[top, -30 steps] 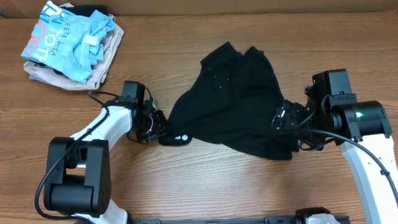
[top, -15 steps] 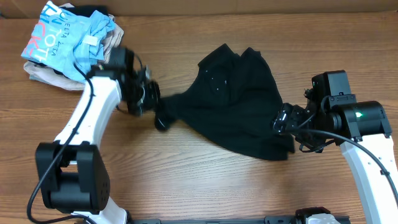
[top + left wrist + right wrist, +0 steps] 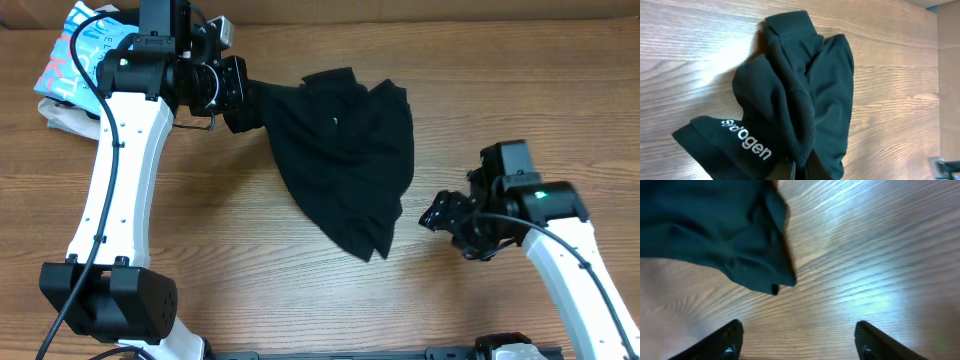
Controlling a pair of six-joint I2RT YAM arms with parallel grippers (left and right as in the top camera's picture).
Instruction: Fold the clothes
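Black shirt [image 3: 345,160]: crumpled in the middle of the table [image 3: 520,80], fanned out from its far-left corner down to a narrow point at the near side; no fold made yet.
Far-left pile: a light blue shirt [image 3: 72,45] on a beige garment [image 3: 58,118], partly hidden behind the left arm and untouched.
Left gripper [image 3: 238,92]: clamped tight on the shirt's upper-left edge. The wrist view shows cloth bunched right at the grip, with white lettering [image 3: 747,141] just beside it.
Change on the left: a second ago this gripper sat low at the shirt's near-left hem. It has since swung up and away toward the far-left corner, and the cloth has gone with it.
Change in the shirt: the whole garment has slid left and away, and its right hem has been drawn out from under the right gripper.
Right gripper [image 3: 440,212]: fingers [image 3: 730,337] apart with nothing between them. It was above the right hem a second ago and now stands clear of the cloth. In its wrist view the nearest corner [image 3: 775,286] lies ahead and to the left, with bare wood between.
Meaning for the task: this looks like dragging and spreading, not folding. With only one side held, the right arm probably has to take a hem before the shirt can be laid flat.
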